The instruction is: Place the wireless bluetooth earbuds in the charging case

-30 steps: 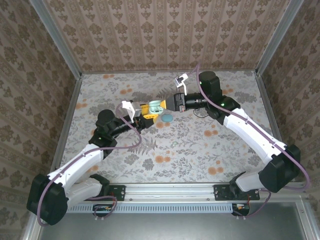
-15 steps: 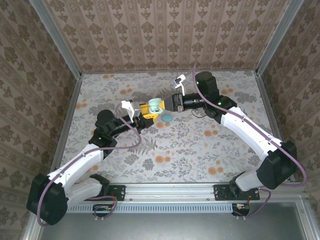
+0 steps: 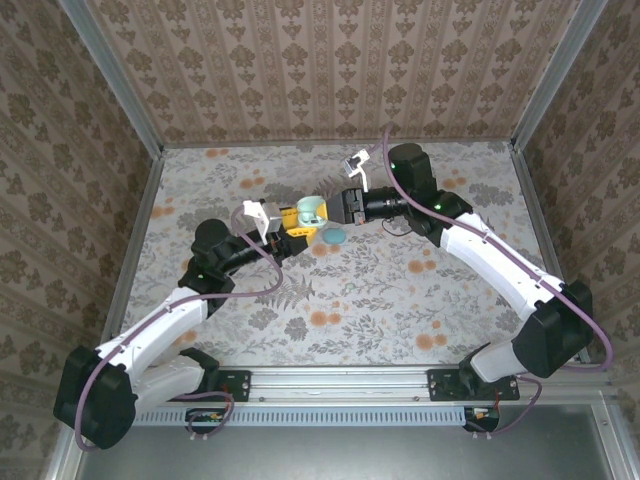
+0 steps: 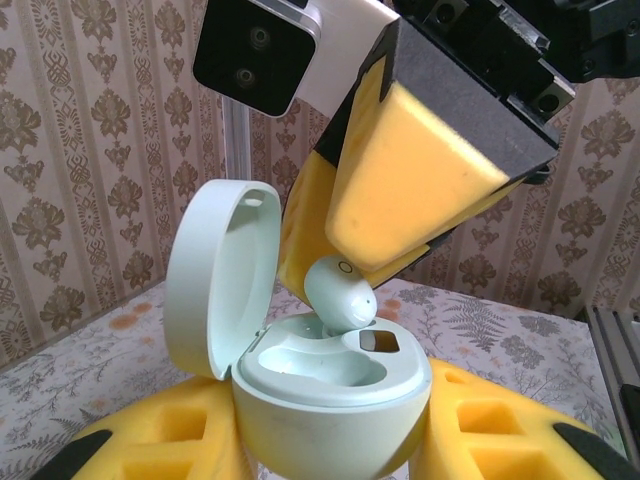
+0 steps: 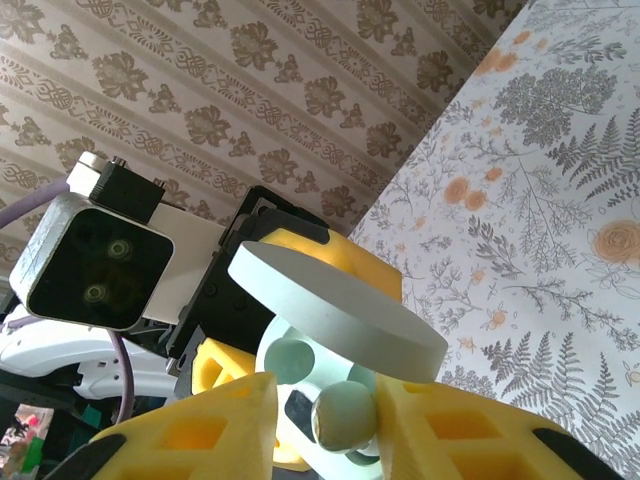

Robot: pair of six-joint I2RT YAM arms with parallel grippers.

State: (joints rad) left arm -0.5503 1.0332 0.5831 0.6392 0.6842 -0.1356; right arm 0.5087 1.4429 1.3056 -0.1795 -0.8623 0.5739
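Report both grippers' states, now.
Left gripper: shut on the charging case, lid open.
Right gripper: fingers either side of the earbud at the case; whether it grips cannot be told.

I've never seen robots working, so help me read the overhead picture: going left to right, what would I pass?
Left arm → left tool → pale green charging case → right tool → right arm.

white arm shells (image 3: 500, 262), black joints (image 3: 212, 245), purple cables (image 5: 122, 370); yellow foam pads (image 4: 420, 190) on jaws
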